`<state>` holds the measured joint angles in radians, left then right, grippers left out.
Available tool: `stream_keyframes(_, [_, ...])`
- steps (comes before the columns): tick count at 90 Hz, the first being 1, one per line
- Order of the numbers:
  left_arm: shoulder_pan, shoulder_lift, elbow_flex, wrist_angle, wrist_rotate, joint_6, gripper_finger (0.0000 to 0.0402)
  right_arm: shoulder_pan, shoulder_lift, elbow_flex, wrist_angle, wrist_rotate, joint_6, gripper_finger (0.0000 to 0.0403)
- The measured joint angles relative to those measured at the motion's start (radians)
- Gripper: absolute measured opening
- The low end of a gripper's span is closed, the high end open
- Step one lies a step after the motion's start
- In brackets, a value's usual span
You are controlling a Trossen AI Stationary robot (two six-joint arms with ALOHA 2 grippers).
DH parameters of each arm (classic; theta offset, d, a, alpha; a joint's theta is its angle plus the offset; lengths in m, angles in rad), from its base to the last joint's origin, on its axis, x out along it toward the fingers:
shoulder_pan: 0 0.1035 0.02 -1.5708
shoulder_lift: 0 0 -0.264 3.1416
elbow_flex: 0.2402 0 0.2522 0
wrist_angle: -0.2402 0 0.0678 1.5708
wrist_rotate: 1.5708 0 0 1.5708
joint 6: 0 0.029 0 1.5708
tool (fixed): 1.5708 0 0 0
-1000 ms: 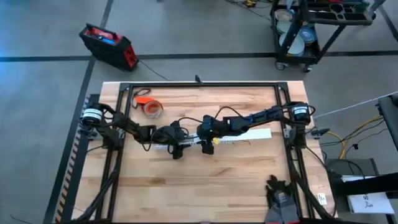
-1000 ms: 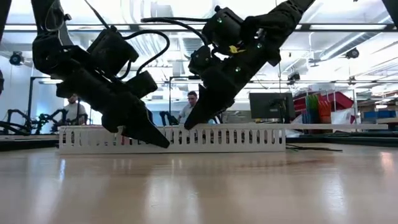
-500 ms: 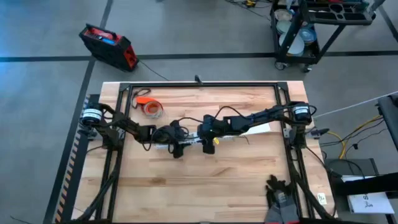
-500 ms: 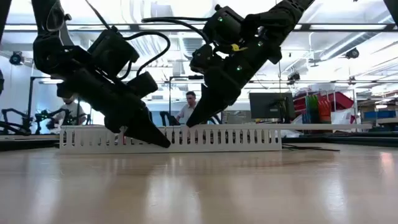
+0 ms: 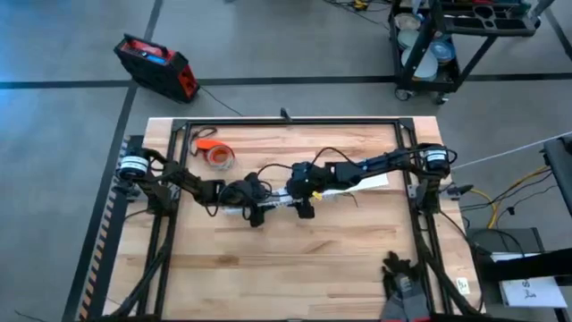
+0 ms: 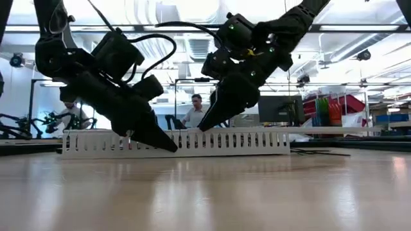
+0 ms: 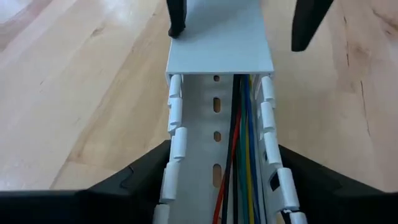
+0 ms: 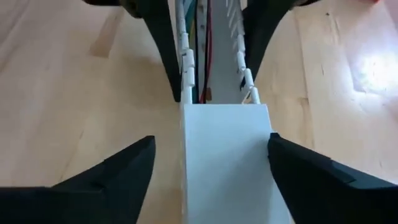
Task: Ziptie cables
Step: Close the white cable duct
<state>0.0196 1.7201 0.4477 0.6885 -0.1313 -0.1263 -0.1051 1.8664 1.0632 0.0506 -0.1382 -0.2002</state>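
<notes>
A long white slotted channel (image 5: pixel 340 190) lies across the middle of the table. The cables (image 7: pixel 239 155), black, red, green, blue and yellow, run along inside its uncovered stretch. A flat white cover (image 8: pixel 227 162) closes the stretch toward the table's right. My left gripper (image 5: pixel 261 213) sits astride the uncovered stretch, pointing along it. My right gripper (image 5: pixel 304 207) faces it from the right. It is open, one finger on each side of the cover's end. I cannot tell whether it touches the cover. The ziptie is out of view. My left gripper has the channel between its two fingers, which lie against the two slotted side walls (image 7: pixel 175 146) just short of the cover's end. The fingers slant down from the table's left and point along the channel. The channel rests flat on the table.
An orange tape roll (image 5: pixel 217 156) lies at the far left of the table. A black frame (image 5: pixel 286 122) runs along the table's far and side edges. The near half of the tabletop (image 5: pixel 286 268) is bare wood. People are in the room beyond (image 6: pixel 192 114).
My right gripper has moved a little toward the table's right edge along the channel, staying open. My left gripper has kept still.
</notes>
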Motion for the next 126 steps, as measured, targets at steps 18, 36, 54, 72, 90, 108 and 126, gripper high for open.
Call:
stream_keyframes(18, [0.0,0.017,-0.001,0.009,0.005,-0.01,0.0222,-0.003,0.001,-0.014,0.051,0.018,-0.049,0.0308])
stream_keyframes(36, [-0.001,0.019,-0.002,0.018,-0.006,-0.018,0.0222,-0.014,0.002,-0.036,0.085,-0.016,-0.046,0.0294])
stream_keyframes(54, [-0.001,0.02,-0.003,0.027,-0.008,-0.017,0.0221,-0.016,0.002,-0.07,0.149,-0.005,-0.011,0.0275])
stream_keyframes(72, [-0.001,0.021,-0.003,0.029,-0.009,-0.017,0.0223,-0.017,0.002,-0.071,0.141,0.007,-0.008,0.0255])
stream_keyframes(90, [-0.001,0.021,-0.005,0.03,-0.01,-0.015,0.0221,-0.016,0.025,-0.071,0.161,-0.004,-0.011,0.0235])
stream_keyframes(108, [-0.001,0.021,-0.005,0.033,-0.009,-0.015,0.0225,-0.016,0.029,-0.07,0.163,-0.003,0.004,0.0243])
stream_keyframes(126, [-0.001,0.021,-0.005,0.037,-0.008,-0.013,0.0219,-0.016,0.031,-0.07,0.172,-0.003,0.051,0.0227])
